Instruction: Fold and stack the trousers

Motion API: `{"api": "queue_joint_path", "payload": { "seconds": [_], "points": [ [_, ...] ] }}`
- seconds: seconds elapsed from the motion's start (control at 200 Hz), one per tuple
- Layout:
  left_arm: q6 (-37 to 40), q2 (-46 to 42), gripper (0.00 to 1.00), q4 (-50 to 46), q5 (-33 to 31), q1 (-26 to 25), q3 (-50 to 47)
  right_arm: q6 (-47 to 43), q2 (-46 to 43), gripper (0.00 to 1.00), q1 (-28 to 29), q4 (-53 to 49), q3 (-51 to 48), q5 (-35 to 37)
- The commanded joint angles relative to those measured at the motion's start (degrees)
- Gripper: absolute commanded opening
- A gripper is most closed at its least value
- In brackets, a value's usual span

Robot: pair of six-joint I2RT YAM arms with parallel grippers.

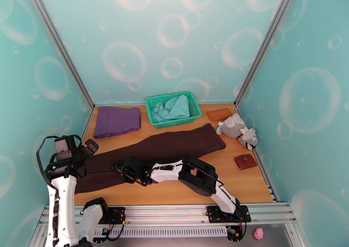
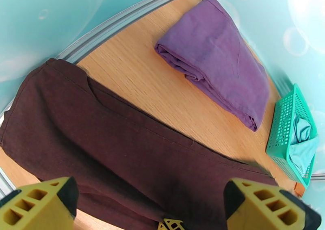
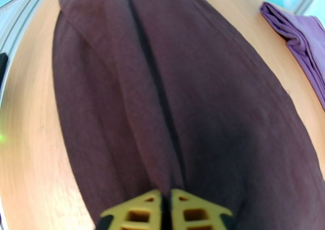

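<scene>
Three teal walls (image 1: 174,34) printed with pale bubbles. Aluminium posts (image 1: 60,47) at both rear corners. Light wood tabletop (image 1: 152,193). Slotted metal rail (image 1: 174,209) along near edge. Lighting even.

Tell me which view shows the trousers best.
The top external view: the trousers lie full length across the table. The left wrist view catches one end; the right wrist view, a close stretch of fabric.

Robot test booth in a lab setting.
Teal bubble-printed wall panels (image 1: 174,34) in bare aluminium framing (image 1: 56,42) box in a wooden tabletop (image 1: 183,191). White-and-black robot arms (image 1: 174,172) are bolted to its metal front rail (image 1: 174,209), and dark brown long-legged trousers (image 1: 165,149) lie on it.
</scene>
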Motion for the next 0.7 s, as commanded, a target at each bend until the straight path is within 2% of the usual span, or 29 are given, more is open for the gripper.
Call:
{"api": "queue_joint_path", "payload": {
  "seconds": [0.0, 0.215, 0.32, 0.695],
  "points": [
    [0.9, -1.0, 0.99, 2.4, 1.9, 0.5, -1.0, -0.1, 1.1, 0.0, -0.9, -3.1, 3.2, -4.5],
    [0.9, -1.7, 1.0, 3.2, 3.0, 0.6, -2.4, 1.8, 3.3, 0.0, -3.9, -11.8, 10.3, -12.7],
    [0.9, -2.0, 0.99, 3.2, 3.1, 0.7, -2.3, 2.9, 3.5, 0.0, -5.5, -12.8, 11.1, -15.4],
    [1.0, -2.7, 0.99, 3.5, 3.8, 0.7, -3.2, 6.9, 10.3, 0.23, -10.0, -20.7, 20.8, -18.3]
  ]
}}
